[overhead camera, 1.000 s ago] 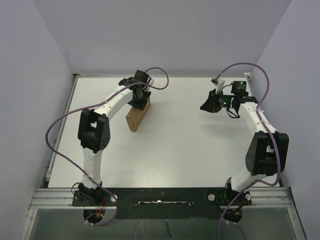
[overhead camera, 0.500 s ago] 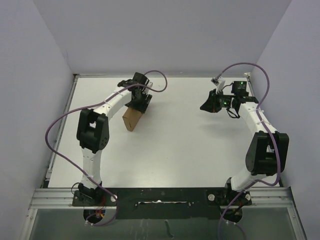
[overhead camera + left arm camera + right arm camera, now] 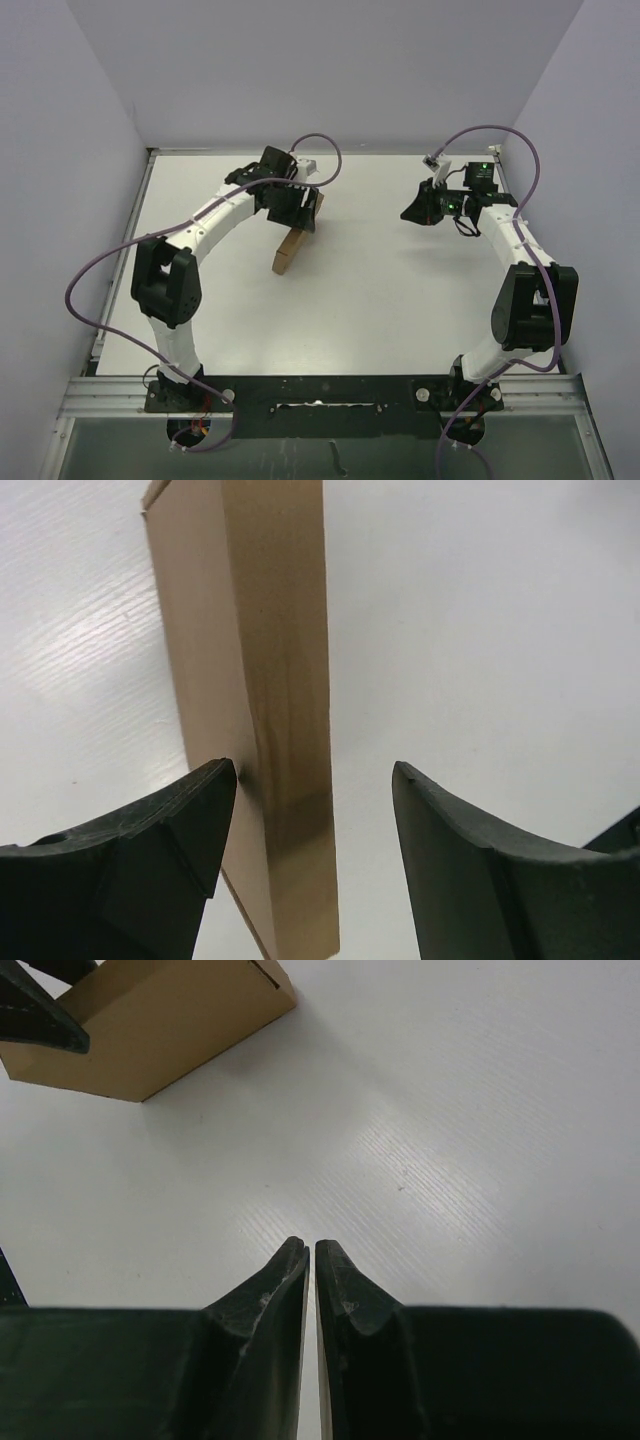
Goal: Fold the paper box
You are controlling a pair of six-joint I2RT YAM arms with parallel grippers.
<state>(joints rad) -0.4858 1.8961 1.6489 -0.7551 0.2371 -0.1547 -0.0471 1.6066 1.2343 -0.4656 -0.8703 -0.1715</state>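
Observation:
The paper box (image 3: 289, 250) is a thin brown cardboard slab on the white table, left of centre, running diagonally from my left gripper toward the near side. My left gripper (image 3: 303, 213) is open over its far end. In the left wrist view the paper box (image 3: 262, 680) stands on edge between the fingers, close against the left finger (image 3: 170, 830) and apart from the right one. My right gripper (image 3: 412, 213) hovers at the right, shut with nothing in it. The right wrist view has the paper box (image 3: 150, 1030) at its top left, far from the shut gripper (image 3: 312, 1250).
Lilac walls close the table (image 3: 400, 300) in on the left, back and right. Purple cables (image 3: 100, 260) loop off both arms. A metal rail (image 3: 320, 395) with the arm bases runs along the near edge.
My left gripper has opened and swung to the right. The paper box has shifted right with it and now shows a narrower, more edge-on face. The right arm has not moved.

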